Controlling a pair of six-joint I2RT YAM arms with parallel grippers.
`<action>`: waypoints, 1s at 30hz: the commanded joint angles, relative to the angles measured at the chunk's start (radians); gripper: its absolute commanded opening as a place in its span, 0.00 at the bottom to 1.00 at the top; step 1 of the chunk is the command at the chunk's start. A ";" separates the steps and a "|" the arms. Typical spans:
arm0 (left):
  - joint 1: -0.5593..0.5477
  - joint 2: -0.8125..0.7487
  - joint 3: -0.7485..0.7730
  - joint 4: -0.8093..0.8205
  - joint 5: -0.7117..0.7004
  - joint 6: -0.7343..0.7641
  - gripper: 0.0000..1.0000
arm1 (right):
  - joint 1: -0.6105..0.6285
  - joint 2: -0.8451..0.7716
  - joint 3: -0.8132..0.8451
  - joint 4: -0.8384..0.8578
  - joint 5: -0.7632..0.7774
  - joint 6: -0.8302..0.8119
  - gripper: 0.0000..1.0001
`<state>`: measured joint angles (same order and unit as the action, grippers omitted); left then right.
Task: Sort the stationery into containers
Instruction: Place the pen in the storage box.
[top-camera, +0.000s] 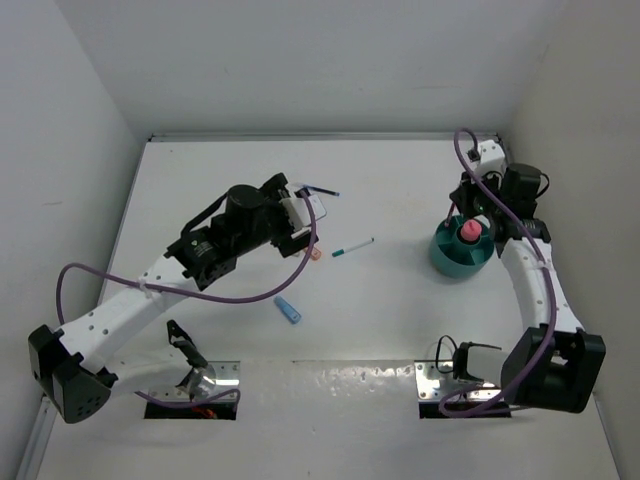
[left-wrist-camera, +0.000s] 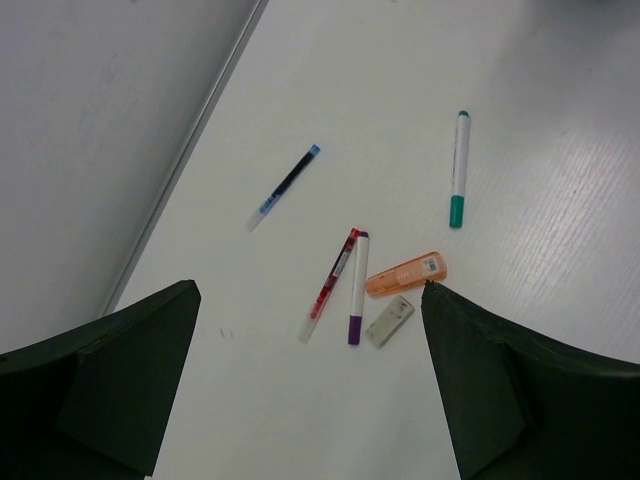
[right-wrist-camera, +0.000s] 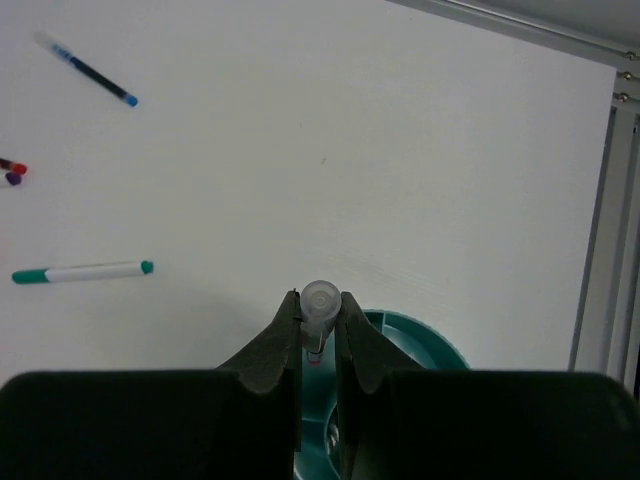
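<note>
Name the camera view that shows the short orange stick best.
The left wrist view: the orange stick lies whole and unobstructed, next to the beige eraser. The top external view shows only a small orange bit beside the left gripper. The right wrist view does not show it.

Glossy teal plastic cup (top-camera: 449, 266), matt white table (top-camera: 400, 190).

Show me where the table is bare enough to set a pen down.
Bare: the stretch between the teal pen and the cup, and the near-middle patch between the blue stick and the cup. Crowded: below the left end effector, where red pen, purple-tipped pen, orange stick and eraser bunch together.
</note>
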<state>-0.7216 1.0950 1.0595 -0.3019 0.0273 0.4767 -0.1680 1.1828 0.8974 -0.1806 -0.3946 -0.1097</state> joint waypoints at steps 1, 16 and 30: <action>0.013 0.005 -0.012 0.046 -0.061 -0.044 1.00 | 0.009 0.037 0.008 0.102 0.057 -0.019 0.00; 0.171 0.186 0.088 -0.039 -0.076 -0.211 1.00 | 0.010 0.199 0.147 -0.074 0.053 0.053 0.41; 0.369 0.631 0.339 -0.245 0.339 0.095 0.56 | 0.005 0.146 0.342 -0.187 -0.039 0.241 0.55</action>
<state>-0.3775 1.6135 1.2915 -0.4610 0.2192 0.4641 -0.1619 1.3766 1.1790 -0.3519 -0.3756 0.0608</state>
